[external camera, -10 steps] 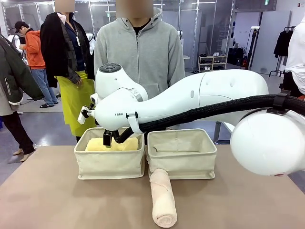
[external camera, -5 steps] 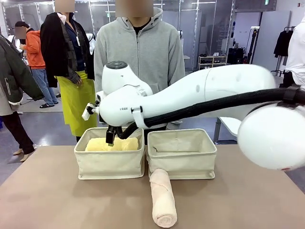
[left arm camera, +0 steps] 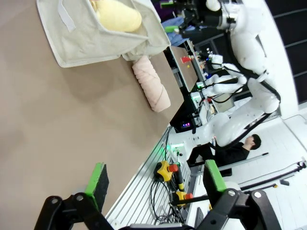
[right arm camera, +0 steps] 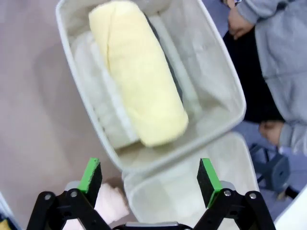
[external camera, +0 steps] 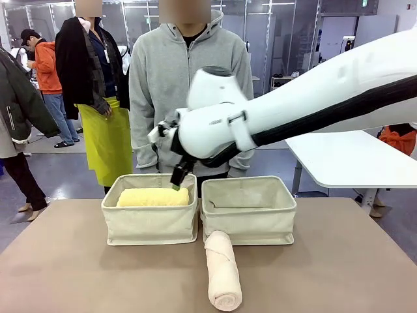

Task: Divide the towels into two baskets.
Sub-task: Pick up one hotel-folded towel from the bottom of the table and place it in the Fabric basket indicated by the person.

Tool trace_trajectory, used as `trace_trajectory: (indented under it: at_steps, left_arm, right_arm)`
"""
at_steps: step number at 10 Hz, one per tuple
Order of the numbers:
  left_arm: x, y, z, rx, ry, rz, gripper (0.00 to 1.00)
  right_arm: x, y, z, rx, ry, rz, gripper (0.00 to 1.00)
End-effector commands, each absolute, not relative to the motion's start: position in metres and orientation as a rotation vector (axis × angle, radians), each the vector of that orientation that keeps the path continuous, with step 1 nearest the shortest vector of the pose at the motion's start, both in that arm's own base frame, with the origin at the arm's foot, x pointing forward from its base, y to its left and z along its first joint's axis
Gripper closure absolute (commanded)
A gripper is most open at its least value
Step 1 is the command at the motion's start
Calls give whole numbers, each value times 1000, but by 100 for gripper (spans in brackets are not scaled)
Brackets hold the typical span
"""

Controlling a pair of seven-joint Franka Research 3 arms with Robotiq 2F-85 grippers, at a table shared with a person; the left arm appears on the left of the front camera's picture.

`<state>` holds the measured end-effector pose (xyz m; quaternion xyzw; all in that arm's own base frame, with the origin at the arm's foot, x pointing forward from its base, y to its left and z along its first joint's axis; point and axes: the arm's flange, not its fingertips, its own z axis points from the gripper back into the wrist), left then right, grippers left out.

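Note:
A yellow towel (external camera: 153, 197) (right arm camera: 139, 81) lies in the left basket (external camera: 148, 225) (right arm camera: 225, 91). Beside it in that basket is a white towel (right arm camera: 103, 96), and a dark strip shows along its other side. My right gripper (external camera: 177, 181) (right arm camera: 149, 175) hangs open just above the basket's right rear corner, nothing between its pads. The right basket (external camera: 247, 218) (right arm camera: 192, 191) stands next to it. A pale pink towel (external camera: 223, 270) (left arm camera: 151, 82) (right arm camera: 110, 203) lies on the table in front of the right basket. My left gripper (left arm camera: 156, 179) is open, off the table's side, far from the basket (left arm camera: 81, 38).
A person in a grey hoodie (external camera: 189, 72) stands close behind the baskets, hands (right arm camera: 240, 19) low by the far rim. The brown table top (external camera: 78, 274) stretches open in front. A white table (external camera: 352, 156) stands at the back right.
My right gripper has risen out of the left basket and drifted right, its arm swinging up. The yellow towel stays lying in the basket.

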<state>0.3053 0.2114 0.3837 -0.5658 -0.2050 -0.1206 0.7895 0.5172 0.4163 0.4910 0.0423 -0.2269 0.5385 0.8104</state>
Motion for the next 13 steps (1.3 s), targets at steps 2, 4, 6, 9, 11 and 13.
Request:
trace_trajectory:
  at_steps: [2, 4, 6, 9, 11, 13]
  left_arm:
    - [303, 212, 387, -1231, -443, -252, 0]
    - [303, 212, 387, -1231, -443, -252, 0]
    - [303, 212, 387, -1231, -443, -252, 0]
    - [303, 212, 387, -1231, -443, -252, 0]
    - [303, 212, 387, -1231, -443, -252, 0]
    - [303, 212, 387, -1231, -443, -252, 0]
  right_arm:
    - [465, 328, 498, 218, -506, 936, 0]
    - [454, 281, 506, 329, -450, 814, 0]
    - [448, 229, 511, 576, -382, 648, 0]
    - [438, 135, 498, 801, -309, 464, 0]
    - [416, 68, 476, 961, -278, 380, 0]
    - [383, 11, 453, 1053, -192, 287, 0]
